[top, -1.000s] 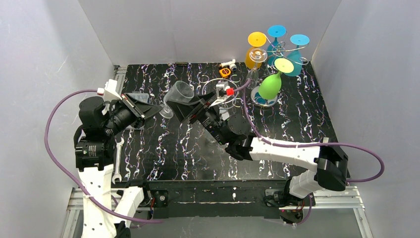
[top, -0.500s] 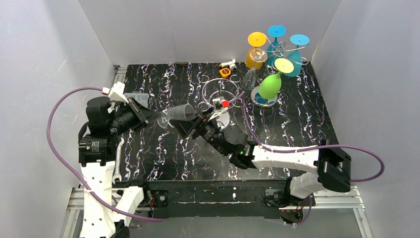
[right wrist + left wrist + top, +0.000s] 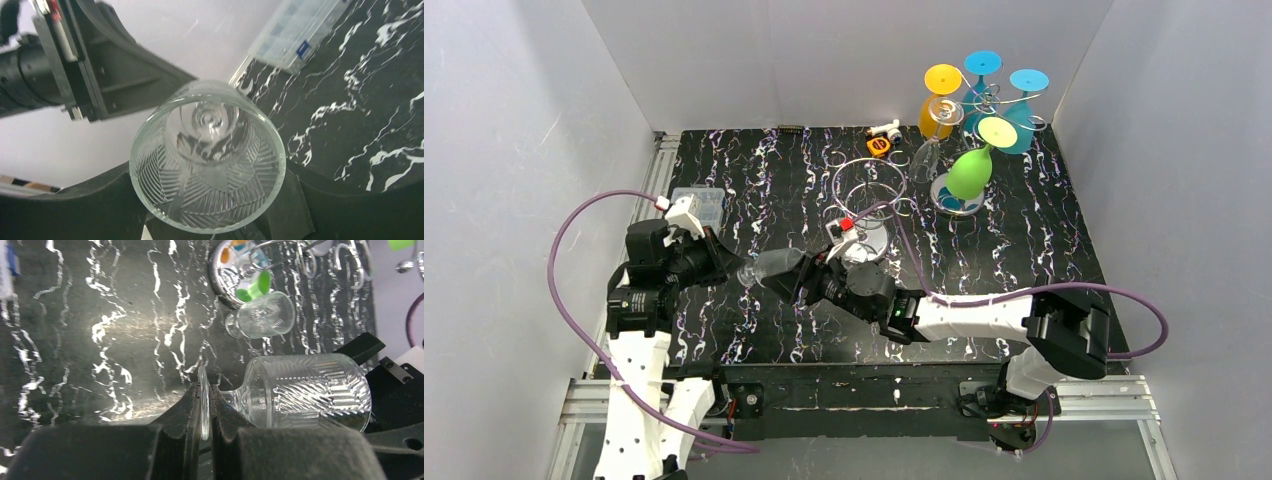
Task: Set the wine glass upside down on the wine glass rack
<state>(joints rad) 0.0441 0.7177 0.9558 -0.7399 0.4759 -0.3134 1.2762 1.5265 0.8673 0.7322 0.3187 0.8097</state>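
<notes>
A clear ribbed wine glass [image 3: 774,268] [image 3: 310,390] [image 3: 207,155] lies on its side in the air over the table's near left part. Its foot points left and its mouth points right. My left gripper [image 3: 742,272] [image 3: 204,405] is shut on the thin foot disc. My right gripper [image 3: 796,275] [image 3: 200,200] is closed wide on the bowl, one finger against each side. The wine glass rack [image 3: 989,100] stands at the back right, far from both grippers. Several coloured glasses and one clear glass [image 3: 927,158] hang on it upside down.
A second wire rack [image 3: 867,185] with bare rings stands mid-table, just behind my right arm. A clear plastic box [image 3: 699,205] [image 3: 300,35] lies by the left edge. Small orange and white items [image 3: 882,137] sit at the back. White walls enclose three sides.
Both arms came toward the near edge together, carrying the glass down and forward. The glass tipped from slanted to nearly level. Neither grip changed.
</notes>
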